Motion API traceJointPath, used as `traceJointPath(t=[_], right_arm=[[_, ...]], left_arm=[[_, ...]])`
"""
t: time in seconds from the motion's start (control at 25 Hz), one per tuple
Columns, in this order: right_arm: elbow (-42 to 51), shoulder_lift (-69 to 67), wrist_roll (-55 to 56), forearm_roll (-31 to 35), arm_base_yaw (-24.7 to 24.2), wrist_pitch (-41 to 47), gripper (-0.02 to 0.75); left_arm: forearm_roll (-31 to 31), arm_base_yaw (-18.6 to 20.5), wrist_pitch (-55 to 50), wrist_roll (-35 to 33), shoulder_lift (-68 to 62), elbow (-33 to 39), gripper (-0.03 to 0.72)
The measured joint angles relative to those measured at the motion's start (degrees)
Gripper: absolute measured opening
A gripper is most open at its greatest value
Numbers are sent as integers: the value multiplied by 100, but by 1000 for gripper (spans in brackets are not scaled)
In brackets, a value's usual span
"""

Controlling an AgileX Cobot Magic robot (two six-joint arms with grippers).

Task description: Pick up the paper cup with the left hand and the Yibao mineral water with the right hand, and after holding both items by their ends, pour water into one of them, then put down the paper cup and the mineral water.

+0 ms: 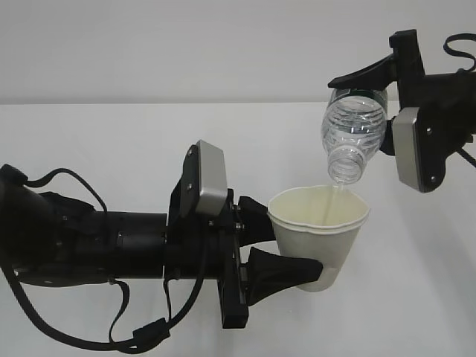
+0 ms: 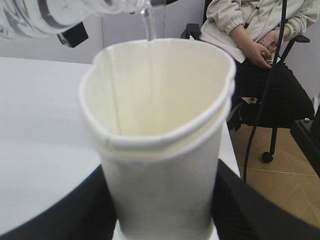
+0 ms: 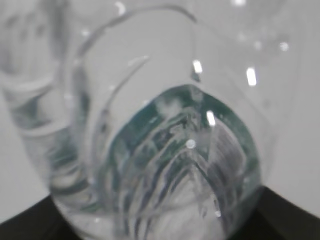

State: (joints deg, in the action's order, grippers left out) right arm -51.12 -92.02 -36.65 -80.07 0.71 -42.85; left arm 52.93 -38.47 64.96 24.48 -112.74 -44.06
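The white paper cup (image 1: 320, 227) is held upright above the table, with my left gripper (image 1: 297, 251) shut on its lower wall from both sides. The wrist view shows the cup (image 2: 160, 150) between two black fingers (image 2: 65, 215), its rim squeezed slightly out of round. The Yibao mineral water (image 1: 355, 123) hangs tilted, mouth down, over the cup's far rim, and a thin stream of water (image 1: 335, 195) runs into the cup. My right gripper (image 1: 378, 104) is shut on the bottle's base end. That bottle (image 3: 175, 150) fills the right wrist view, with black fingers (image 3: 295, 217) at the bottom corners.
The white table (image 1: 89, 141) spreads beneath both arms. Past its right edge (image 2: 231, 150), a seated person (image 2: 260, 45) on a wheeled chair (image 2: 272, 145) shows in the left wrist view, above a wooden floor.
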Motion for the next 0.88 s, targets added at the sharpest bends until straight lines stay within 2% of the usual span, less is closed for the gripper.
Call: traceJointPath(t=[0.88], right_arm=[[0, 0, -17, 12, 0, -2, 489]], left_arm=[[0, 0, -64, 0, 0, 0, 405]])
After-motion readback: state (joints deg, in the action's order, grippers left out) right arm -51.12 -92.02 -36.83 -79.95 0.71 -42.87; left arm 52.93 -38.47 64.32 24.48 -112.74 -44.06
